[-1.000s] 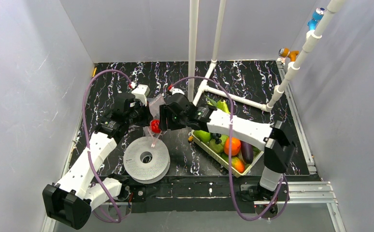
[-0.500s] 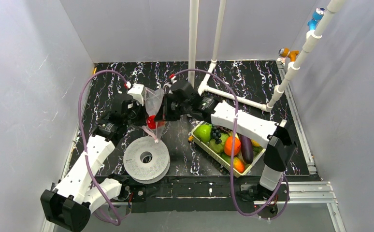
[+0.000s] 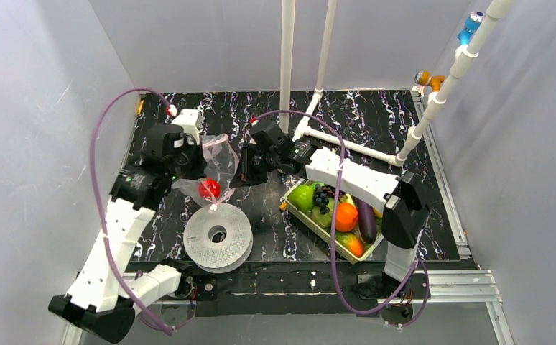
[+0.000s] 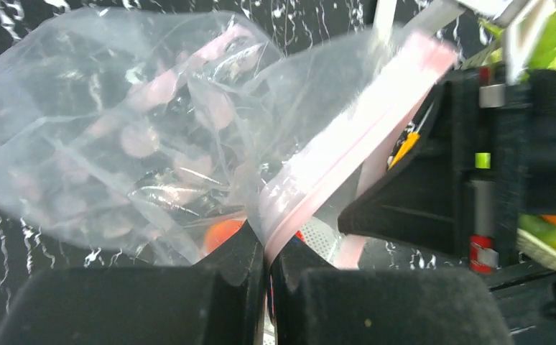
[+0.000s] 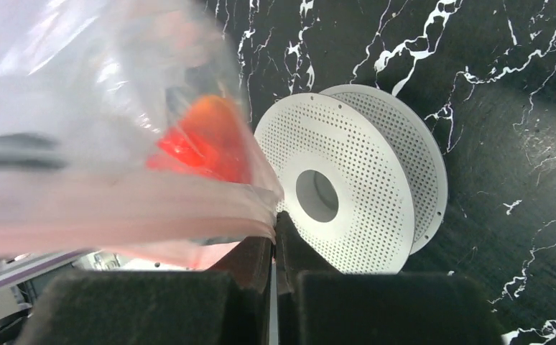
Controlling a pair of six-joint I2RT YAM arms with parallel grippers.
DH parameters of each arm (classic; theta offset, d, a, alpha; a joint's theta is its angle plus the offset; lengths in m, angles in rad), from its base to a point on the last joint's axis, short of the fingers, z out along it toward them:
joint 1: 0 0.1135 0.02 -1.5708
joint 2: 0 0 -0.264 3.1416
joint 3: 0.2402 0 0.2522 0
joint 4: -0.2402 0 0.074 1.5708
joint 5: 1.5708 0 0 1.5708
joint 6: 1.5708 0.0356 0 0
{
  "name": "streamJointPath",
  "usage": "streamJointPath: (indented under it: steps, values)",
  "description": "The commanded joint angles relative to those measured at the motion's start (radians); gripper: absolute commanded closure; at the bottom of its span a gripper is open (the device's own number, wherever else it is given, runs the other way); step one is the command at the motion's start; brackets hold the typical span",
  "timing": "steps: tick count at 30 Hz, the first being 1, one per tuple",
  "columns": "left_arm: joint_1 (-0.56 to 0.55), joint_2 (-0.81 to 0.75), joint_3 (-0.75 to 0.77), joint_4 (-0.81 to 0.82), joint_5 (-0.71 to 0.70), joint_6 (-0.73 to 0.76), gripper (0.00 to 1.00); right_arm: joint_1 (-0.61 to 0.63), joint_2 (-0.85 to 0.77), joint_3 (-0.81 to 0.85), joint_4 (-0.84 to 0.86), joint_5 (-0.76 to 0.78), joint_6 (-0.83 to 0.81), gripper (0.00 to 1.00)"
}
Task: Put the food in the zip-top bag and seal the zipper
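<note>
Change lies with the right gripper [image 5: 274, 241]: a second ago it stood open beside the zip-top bag [image 3: 221, 154], and now its jaws are pinched flat on the pinkish zipper [image 4: 347, 140] at the bag's mouth. The left gripper [image 4: 266, 262] is clamped thin on the same strip a little further along, as before. The bag now hangs stretched between the two arms above the left-centre of the tabletop, carried up and toward the left edge. The red piece [image 3: 208, 188] sags in the bag's bottom, by the far rim of the white spool [image 3: 218, 236], which lies close to the tabletop's near edge. The green apple [image 3: 302, 195], grapes [image 3: 321, 195], orange [image 3: 345, 215] and eggplant [image 3: 367, 219] lie outside the bag in the tray [image 3: 311, 228], toward the near right corner. Two grips on the strip suggest either spreading the mouth or starting the seal. With so much food out, the task looks far from done.
</note>
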Motion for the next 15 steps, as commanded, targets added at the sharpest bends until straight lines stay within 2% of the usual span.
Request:
streamJointPath:
  steps: [1, 4, 10, 15]
  values:
    - [-0.002, -0.093, 0.155, -0.231, -0.151, -0.079, 1.0, -0.003, -0.034, 0.105, -0.045, 0.042, -0.064, 0.99]
    - [-0.001, -0.129, 0.155, -0.231, -0.259, -0.072, 1.0, -0.003, -0.051, 0.104, -0.036, 0.057, -0.074, 0.99]
    - [-0.001, -0.023, 0.022, -0.25, -0.042, -0.082, 1.0, 0.011, -0.015, 0.051, 0.036, -0.003, -0.043, 0.99]
    - [-0.001, -0.002, -0.055, -0.241, -0.147, -0.073, 1.0, 0.02, -0.012, 0.02, 0.046, 0.014, -0.066, 0.99]
